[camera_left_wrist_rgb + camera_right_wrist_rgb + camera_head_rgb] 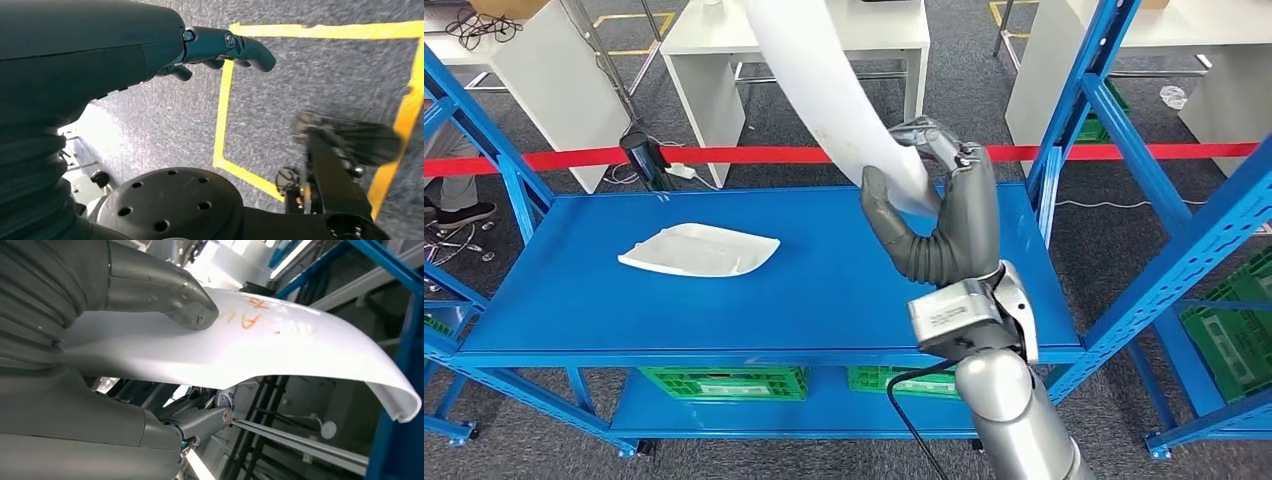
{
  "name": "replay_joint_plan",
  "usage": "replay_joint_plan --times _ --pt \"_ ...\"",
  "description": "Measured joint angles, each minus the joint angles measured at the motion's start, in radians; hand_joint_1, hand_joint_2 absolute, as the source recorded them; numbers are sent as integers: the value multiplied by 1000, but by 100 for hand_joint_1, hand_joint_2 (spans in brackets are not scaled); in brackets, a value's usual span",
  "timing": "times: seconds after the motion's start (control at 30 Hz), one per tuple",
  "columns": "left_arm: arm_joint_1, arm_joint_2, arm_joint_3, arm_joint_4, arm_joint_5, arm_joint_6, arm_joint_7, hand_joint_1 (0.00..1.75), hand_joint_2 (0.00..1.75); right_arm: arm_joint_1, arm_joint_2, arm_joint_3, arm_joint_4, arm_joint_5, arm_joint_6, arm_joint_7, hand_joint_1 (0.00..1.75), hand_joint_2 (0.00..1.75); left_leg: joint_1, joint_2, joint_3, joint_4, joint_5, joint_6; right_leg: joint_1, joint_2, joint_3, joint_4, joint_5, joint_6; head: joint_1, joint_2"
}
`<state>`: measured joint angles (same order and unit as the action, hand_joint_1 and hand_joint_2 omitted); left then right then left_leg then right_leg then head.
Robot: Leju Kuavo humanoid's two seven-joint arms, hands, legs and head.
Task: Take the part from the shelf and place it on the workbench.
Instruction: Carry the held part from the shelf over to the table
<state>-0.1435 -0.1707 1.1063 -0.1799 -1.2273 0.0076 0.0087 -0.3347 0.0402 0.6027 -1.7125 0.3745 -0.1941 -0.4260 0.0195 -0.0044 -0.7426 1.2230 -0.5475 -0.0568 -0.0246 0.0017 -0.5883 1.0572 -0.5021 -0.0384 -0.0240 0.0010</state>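
We see the right hand (944, 215) raised above the right part of the blue metal shelf (824, 290), gripping a long, curved white plastic part (824, 80) by its lower end. The part rises from the hand up and to the left, clear of the shelf surface, until it leaves the head view at the far edge. Its surface is smooth and glossy, bowed along its length like a shallow shell. From the right wrist view the thick grey thumb (165, 292) presses on the outer face of the part (280, 352), while the darker fingers (210, 417) sit under it — the panel is pinched between them. Orange handwritten marks sit on the white face just beyond the thumb; we cannot read them. The far end of the part curls over into a rounded lip.

A second white moulded part (699, 250), flatter and roughly leaf-shaped, lies on the left part of the shelf top, well apart from the hand.

The left hand (220, 47) hangs over grey carpet with yellow floor tape (222, 115) — its dark fingers are stretched out with nothing in them.
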Motion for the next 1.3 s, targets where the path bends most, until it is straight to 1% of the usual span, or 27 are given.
replay_joint_plan --times 0.03,0.07,0.1,0.17,0.2,0.27,0.33,0.4,0.43,0.47,0.5,0.57,0.63,0.7,0.77,0.8,0.83,0.9,0.93,0.97,1.0,1.07,1.13,1.17,1.2,1.27,1.3 --pt "0 0 0 0 0 0 0 0 175 1 2 -4 -1 -7 -1 -5 175 175 0 0 -3 40 -17 0 2 0 -10 1 8 0 0 0" --pt "-1 0 0 0 0 0 0 0 175 2 4 -10 -4 -15 -2 -10 175 175 0 0 33 33 -15 4 3 0 -28 1 23 2 0 0" --pt "-4 0 0 0 0 0 -1 0 175 3 7 -17 -8 -22 -4 -15 175 175 -3 0 93 -9 -15 9 5 0 -47 1 42 9 1 0" --pt "-10 0 0 -1 -1 0 -1 0 175 5 12 -27 -16 -33 -9 -24 175 175 -11 -2 212 -163 14 23 6 -1 -68 -2 72 27 1 0" --pt "-12 0 0 -1 -2 0 -1 0 175 7 14 -32 -20 -50 -11 -37 175 175 -14 -2 230 -197 13 30 6 -1 -69 -7 83 36 0 0" --pt "-13 -1 0 0 -4 0 -1 0 175 14 16 -44 -29 -125 -1 -82 175 175 -13 1 219 -205 29 49 5 -1 -74 -6 79 49 -1 0" --pt "-14 -1 0 0 -8 0 0 0 175 23 17 -68 -46 -236 39 -135 175 175 -9 6 202 -211 52 67 4 0 -98 50 12 55 0 0" --pt "-14 0 0 -1 -11 0 -1 0 175 38 18 -100 -70 -337 88 -181 175 175 -12 8 176 -210 74 76 6 0 -132 170 -83 57 0 0" --pt "-14 0 0 0 -11 0 -1 0 175 47 18 -118 -82 -379 112 -198 175 175 -14 8 161 -208 85 77 7 0 -141 225 -107 58 1 0" --pt "-13 0 0 0 -12 0 -2 0 175 55 20 -135 -94 -414 136 -208 175 175 -16 8 146 -206 96 77 8 0 -137 258 -109 56 1 0" --pt "-13 1 0 0 -10 0 -3 0 175 63 23 -152 -105 -446 161 -213 175 175 -18 8 131 -204 105 77 10 0 -117 256 -91 53 1 0" --pt "-13 0 0 0 -5 0 -6 0 175 71 33 -183 -127 -504 210 -212 175 175 -21 9 105 -196 122 74 17 0 -27 156 -45 41 1 0" --pt "-14 1 0 0 1 0 -11 0 175 74 47 -208 -146 -570 260 -210 175 175 -24 9 90 -190 137 67 25 -1 65 23 -46 27 1 0" --pt "-13 3 0 0 7 0 -17 0 175 78 60 -232 -159 -640 313 -213 175 175 -24 9 86 -193 154 55 31 -1 91 -33 -57 18 2 0" --pt "-11 8 0 0 15 0 -22 0 175 87 77 -261 -169 -694 365 -212 175 175 -24 8 82 -197 161 42 27 -3 78 -39 -37 7 3 0" --pt "-9 10 0 0 18 0 -23 0 175 92 88 -276 -174 -711 388 -209 175 175 -23 6 74 -186 141 36 24 -4 69 -44 -24 0 2 0" --pt "-7 12 0 0 20 0 -23 0 175 98 100 -292 -178 -722 406 -205 175 175 -22 5 62 -156 103 30 20 -5 57 -49 -9 -5 1 0" --pt "-4 15 0 0 20 0 -24 0 175 111 120 -319 -185 -732 424 -201 175 175 -15 4 36 -42 -2 18 16 -5 29 -50 17 -10 0 0" --pt "-2 17 0 0 20 0 -25 0 175 117 126 -331 -187 -734 427 -200 175 175 -12 4 28 19 -33 12 16 -5 15 -50 29 -8 0 0" --pt "-1 19 0 0 20 0 -25 0 175 123 131 -341 -188 -736 429 -200 175 175 -9 4 30 62 -40 8 15 -6 0 -49 41 -6 0 0" --pt "0 21 0 -1 20 0 -25 0 175 127 135 -348 -189 -737 431 -200 175 175 -6 4 46 76 -25 4 14 -7 -15 -47 53 -3 0 0" --pt "0 23 0 -1 20 0 -25 0 175 131 143 -361 -190 -738 438 -199 175 175 -1 4 128 0 24 0 10 -8 -44 -41 75 7 0 0" --pt "-2 24 0 -2 20 0 -23 0 175 133 153 -372 -196 -746 457 -197 175 175 -2 1 235 -142 18 3 9 -8 -65 -33 93 20 0 0" --pt "-2 24 0 -2 20 0 -22 0 175 134 159 -380 -199 -756 473 -194 175 175 -4 0 265 -192 5 10 9 -8 -70 -31 101 27 -1 0" --pt "-1 24 0 -2 20 0 -20 0 175 136 163 -389 -203 -771 493 -188 175 175 -9 -2 275 -216 -5 20 9 -9 -73 -32 111 35 0 0" --pt "4 25 0 -2 20 0 -19 0 175 144 171 -413 -208 -806 540 -173 175 175 -12 1 259 -220 7 45 5 -9 -75 -35 122 49 0 0" --pt "8 26 0 -2 21 0 -19 0 175 149 174 -426 -209 -819 562 -166 175 175 -12 4 249 -221 17 57 4 -8 -82 -25 105 55 1 0"
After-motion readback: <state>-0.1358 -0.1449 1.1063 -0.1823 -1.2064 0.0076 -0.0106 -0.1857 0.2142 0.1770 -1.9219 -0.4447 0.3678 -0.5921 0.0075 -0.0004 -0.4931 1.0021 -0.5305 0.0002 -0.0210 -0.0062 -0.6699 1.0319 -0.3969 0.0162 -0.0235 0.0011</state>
